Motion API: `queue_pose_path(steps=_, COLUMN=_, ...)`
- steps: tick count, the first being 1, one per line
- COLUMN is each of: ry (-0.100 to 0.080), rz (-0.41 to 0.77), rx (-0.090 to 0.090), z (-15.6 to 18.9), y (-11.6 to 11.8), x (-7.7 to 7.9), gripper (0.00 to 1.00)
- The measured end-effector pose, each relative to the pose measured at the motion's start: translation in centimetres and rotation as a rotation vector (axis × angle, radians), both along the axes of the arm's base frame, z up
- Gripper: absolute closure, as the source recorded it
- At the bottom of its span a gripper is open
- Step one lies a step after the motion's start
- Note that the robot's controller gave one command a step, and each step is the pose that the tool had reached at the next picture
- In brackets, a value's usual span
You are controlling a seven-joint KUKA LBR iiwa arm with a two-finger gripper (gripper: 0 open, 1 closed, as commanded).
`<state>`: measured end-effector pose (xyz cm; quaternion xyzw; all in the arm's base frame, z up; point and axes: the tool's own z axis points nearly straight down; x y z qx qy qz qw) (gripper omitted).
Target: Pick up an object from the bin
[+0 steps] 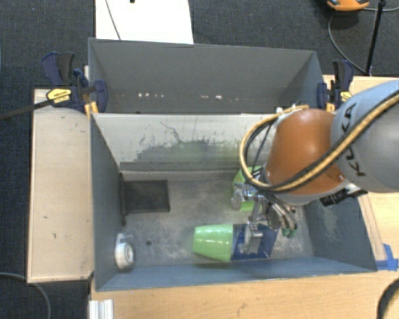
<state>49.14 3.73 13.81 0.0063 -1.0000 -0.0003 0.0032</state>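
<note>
The grey bin [106, 178] has sloping walls and a scuffed floor. The arm [376, 138], with its orange wrist cover, reaches in from the right and comes down at the right of the near wall. A dark flat block [144, 197] lies at the left of the floor, against the back slope. A green cup [211, 242] lies on its side close to the near wall, near the middle. Its long axis runs left to right along that wall, and the broader end seems to point right. Just right of it is a blue flat piece [268, 244]. The claw [255, 236] stands low over this piece, touching or just beside the cup's right end. I cannot tell how far it is open or whether it grips anything. A small silver roll [124, 252] sits in the near left corner.
</note>
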Motion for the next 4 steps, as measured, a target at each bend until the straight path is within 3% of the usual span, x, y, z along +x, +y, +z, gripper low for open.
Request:
queue_pose_path(steps=1, ry=-0.008, rz=-0.001, rx=0.0, z=0.4, y=0.0, x=0.2, gripper=0.0)
queue_pose_path(steps=2, ry=-0.008, rz=-0.03, rx=0.001, z=-4.4, y=2.9, x=-0.9, gripper=0.0)
queue_pose_path(steps=3, ry=-0.02, rz=0.411, rx=-0.003, z=-6.2, y=5.6, x=-0.6, gripper=1.0)
queue_pose_path(steps=4, ry=-0.02, rz=0.409, rx=-0.003, z=-6.2, y=5.6, x=-0.6, gripper=1.0)
